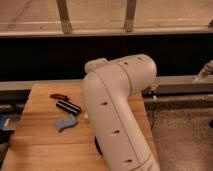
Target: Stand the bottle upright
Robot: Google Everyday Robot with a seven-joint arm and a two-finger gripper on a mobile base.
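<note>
The white bottle does not show; the big white arm segment point(117, 115) covers the middle and right of the wooden table point(42, 147), and the bottle may lie behind it. My gripper is not in view either, hidden behind the arm or outside the picture. On the table left of the arm lie a black bar-shaped object point(68, 106) and a flat blue piece point(65, 123).
A small red object point(59, 96) lies behind the black bar near the table's far edge. A dark wall and a metal rail point(175, 85) run behind the table. A blue thing point(4, 121) sits off the left edge. Speckled floor point(182, 135) is to the right.
</note>
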